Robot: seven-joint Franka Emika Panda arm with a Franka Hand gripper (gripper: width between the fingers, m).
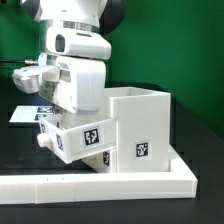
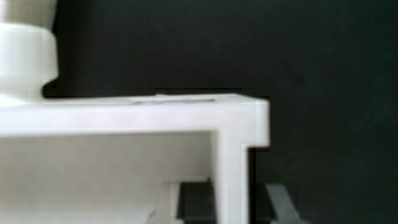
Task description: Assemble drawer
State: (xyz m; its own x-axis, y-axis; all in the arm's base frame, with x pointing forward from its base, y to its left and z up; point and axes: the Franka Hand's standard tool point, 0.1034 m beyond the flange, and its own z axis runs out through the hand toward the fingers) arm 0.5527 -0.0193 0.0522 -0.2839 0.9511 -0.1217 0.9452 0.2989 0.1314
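The small knobbed tray is tilted, its round knob towards the exterior view's left and one corner against the big box shell. The shell stands open-topped by the low rail, with marker tags on its side. My gripper reaches down from the white hand and is shut on the tray's side wall. In the wrist view the tray takes up the lower left, with the knob at one end. My gripper straddles the thin wall, one finger on each side of it.
The low white rail borders the table in front of the shell and tray. The marker board lies flat on the black table at the exterior view's left. A green wall stands behind.
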